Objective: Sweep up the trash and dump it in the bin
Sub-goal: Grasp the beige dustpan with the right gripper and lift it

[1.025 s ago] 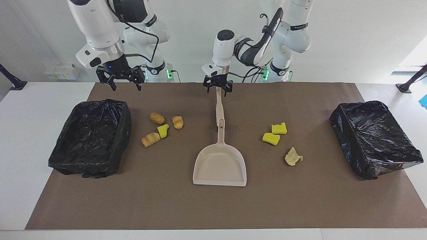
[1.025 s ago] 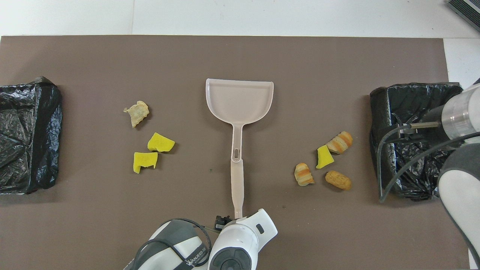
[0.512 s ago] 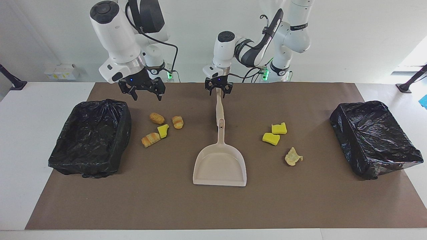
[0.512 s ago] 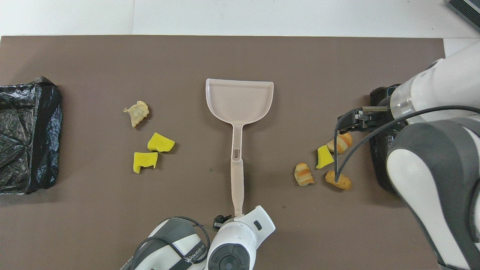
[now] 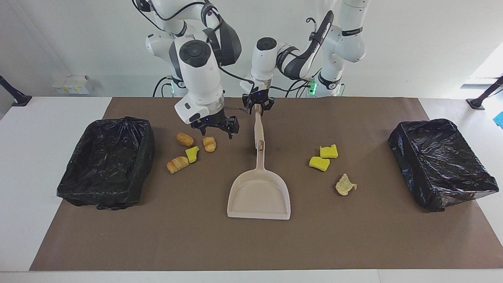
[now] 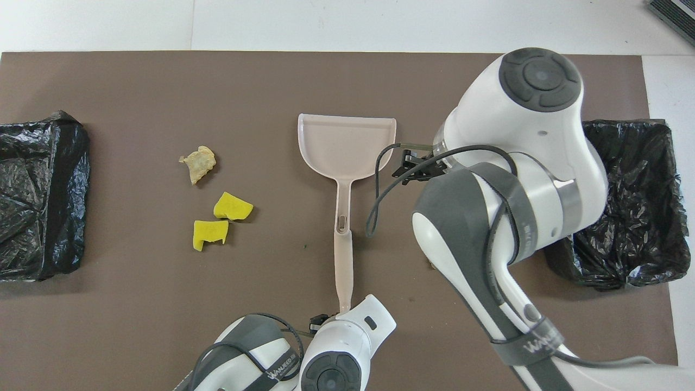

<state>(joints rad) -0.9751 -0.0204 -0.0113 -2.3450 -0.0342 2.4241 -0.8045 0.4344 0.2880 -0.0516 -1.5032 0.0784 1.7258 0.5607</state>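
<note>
The beige dustpan [image 5: 259,196] lies flat mid-table, its handle [image 5: 258,131] pointing toward the robots; it also shows in the overhead view [image 6: 347,142]. My left gripper [image 5: 257,107] is at the handle's end. My right gripper [image 5: 215,132] is open and hangs well above the table, between the dustpan and a cluster of trash: three bread pieces [image 5: 184,139] [image 5: 209,144] [image 5: 177,164] and a yellow sponge chunk [image 5: 192,154]. My right arm hides this cluster in the overhead view. Two yellow sponge chunks [image 5: 328,151] [image 5: 319,163] and a pale chip [image 5: 345,184] lie toward the left arm's end.
Two bins lined with black bags stand on the brown mat, one at the right arm's end [image 5: 106,165] and one at the left arm's end [image 5: 440,161]. Both also show in the overhead view [image 6: 38,195] [image 6: 640,217].
My right arm has swung from above the bin at its end toward the middle and come partway down, past the bread pieces. My left gripper has lowered slightly onto the handle's end.
</note>
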